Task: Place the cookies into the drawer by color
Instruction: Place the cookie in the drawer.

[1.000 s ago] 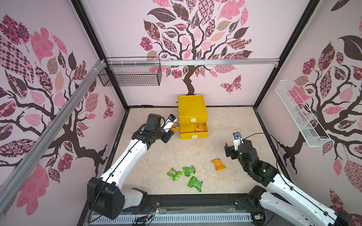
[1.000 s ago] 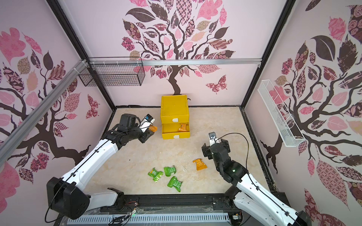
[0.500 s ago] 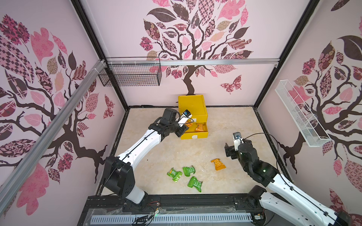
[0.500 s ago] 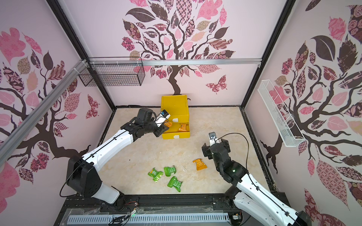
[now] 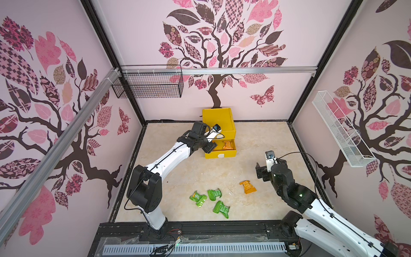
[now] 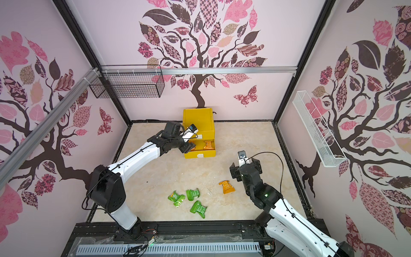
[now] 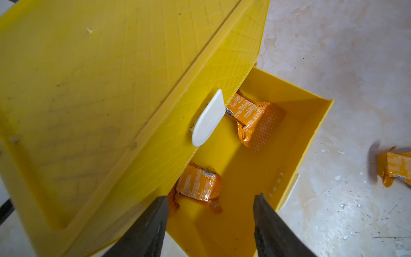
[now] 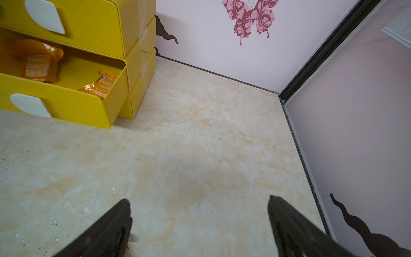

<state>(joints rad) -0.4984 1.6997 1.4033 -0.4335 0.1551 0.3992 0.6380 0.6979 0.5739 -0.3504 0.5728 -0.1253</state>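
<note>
Yellow drawer chest (image 5: 219,121) sits at the back of the tabletop (image 5: 189,173), against the rear wall. Top drawer is shut and the middle drawer (image 7: 309,133) is pulled out, w/ the top drawer's white tab handle (image 7: 208,119) overhanging it. L gripper (image 7: 211,196) hovers just above the open middle drawer, at the end nearer the L arm, jaws partway apart w/ nothing btwn them. Two orange pkts lie inside that drawer: first orange cookie (image 7: 255,120) partly under the tab handle, second orange cookie (image 7: 198,184) tucked against the chest front, just beyond the L gripper's fingertips. Third orange cookie (image 5: 247,187) lies flat on the tabletop, right of centre, near the R arm. R gripper (image 8: 199,198) hangs over bare tabletop, well apart from the chest, jaws spread wide & empty. Greens cluster at front-centre in both top views: leftmost green cookie (image 5: 198,197), middle green cookie (image 5: 214,193) just beside it, front green cookie (image 5: 220,208) nearest the rail. Can't tell if they touch.
</note>
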